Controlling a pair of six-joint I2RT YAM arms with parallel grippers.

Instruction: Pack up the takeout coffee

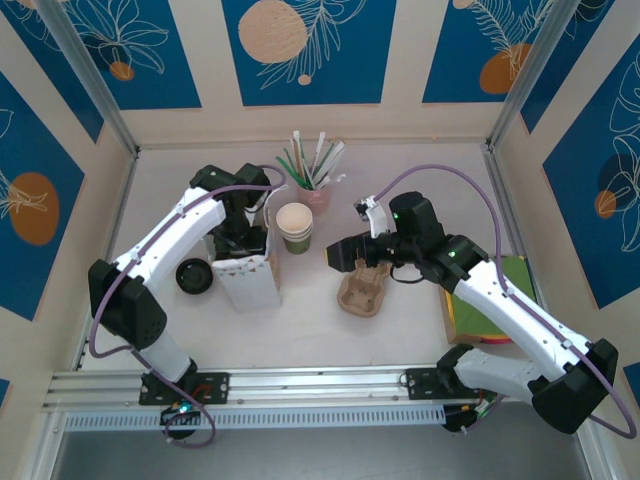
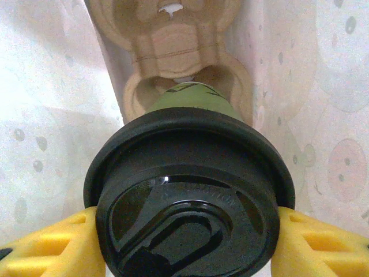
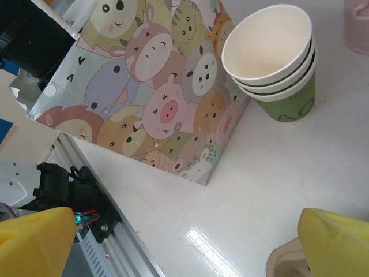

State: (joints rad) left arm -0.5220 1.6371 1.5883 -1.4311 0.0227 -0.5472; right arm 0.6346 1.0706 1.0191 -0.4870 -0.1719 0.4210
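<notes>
The left gripper (image 2: 187, 234) is down inside the white paper bag printed with cartoon animals (image 2: 46, 92). Its yellow foam fingers (image 2: 52, 248) are clamped on either side of the small green paper cup with the round black plastic lid (image 2: 190, 179). Straight below the fingers, the cup's base hangs at a pocket of the moulded brown cardboard carrier (image 2: 173, 52) on the bag floor; whether it touches down cannot be told. So the job looks well advanced: the coffee is in the bag, and seating and letting go are left.

Room is tight, with bag walls close on both sides of the fingers, so the exit wants to be straight up. The right gripper (image 3: 190, 239) hangs spread wide and empty. The bag's corner is ahead of its fingers, the stack of lidless green cups (image 3: 277, 63) lies beyond, and a second cardboard carrier (image 3: 285, 265) sits just beside one finger.
</notes>
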